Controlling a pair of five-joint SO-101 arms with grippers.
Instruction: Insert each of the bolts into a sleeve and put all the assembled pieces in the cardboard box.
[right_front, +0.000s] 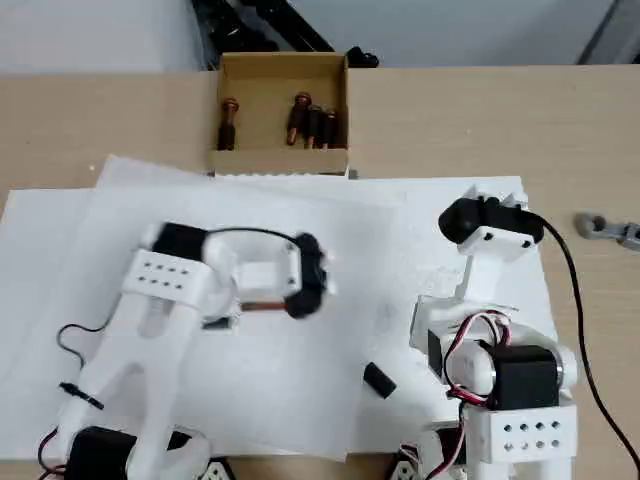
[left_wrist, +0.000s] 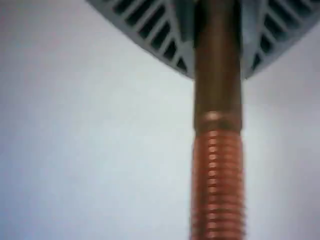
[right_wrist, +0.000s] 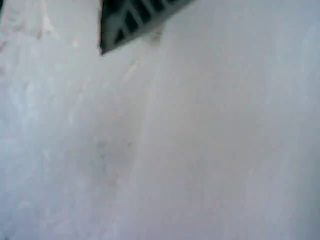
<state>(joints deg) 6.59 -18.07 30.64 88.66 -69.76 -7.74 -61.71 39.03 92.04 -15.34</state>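
While the left gripper (left_wrist: 218, 31) is clamped on the bolt (right_front: 262, 306), which lies along 3 to 9 o'clock above the paper (right_front: 300, 385), the cardboard box (right_front: 281, 160) stands at 12 o'clock from it, nearer to this arm.

Coppery threaded metal bolt (left_wrist: 217, 180), matt cardboard box (right_front: 280, 162)

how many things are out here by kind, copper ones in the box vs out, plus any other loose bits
copper pieces in the cardboard box: 4
held copper piece in the left pincer: 1
small black part on the white paper: 1
silver metal part on the bare table: 1
total: 7 loose things, plus 1 box
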